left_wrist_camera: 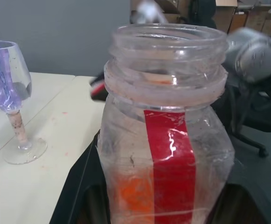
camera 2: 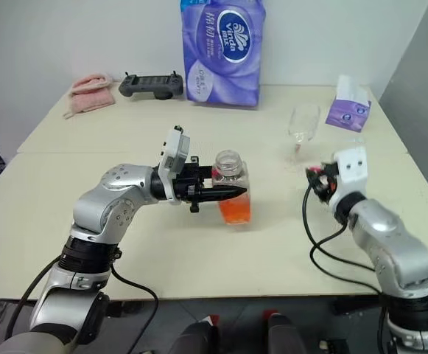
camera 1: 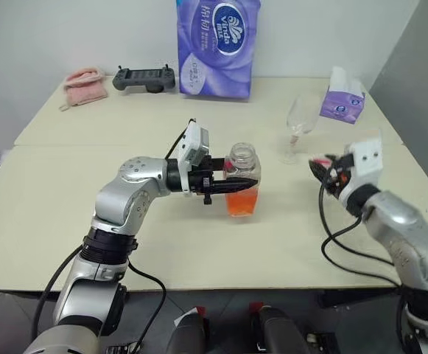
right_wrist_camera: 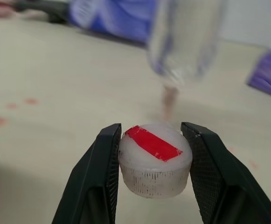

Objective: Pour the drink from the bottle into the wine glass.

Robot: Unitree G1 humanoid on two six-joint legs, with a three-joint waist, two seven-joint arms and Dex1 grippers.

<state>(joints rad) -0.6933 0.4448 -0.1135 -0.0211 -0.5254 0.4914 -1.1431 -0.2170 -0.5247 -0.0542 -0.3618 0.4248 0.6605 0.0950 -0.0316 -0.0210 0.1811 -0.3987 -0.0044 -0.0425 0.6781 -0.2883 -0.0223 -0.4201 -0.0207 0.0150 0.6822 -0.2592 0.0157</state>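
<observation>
The left fingers squeeze the bottle, which is held open above the bench with the orange-red drink low inside it. The right fingers pinch a white cap with a red stripe, just above the bench. The wine glass stands between them, a bit farther back. A purple tissue pack stands at the far edge.

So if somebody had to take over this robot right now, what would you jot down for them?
Left gripper: shut on the bottle, upright above the table, mouth open, drink low inside.
Right gripper: shut on the white cap with its red stripe, near the wine glass.
Done: cap off.
Left: put the cap aside, pour into the glass, which looks empty.
</observation>
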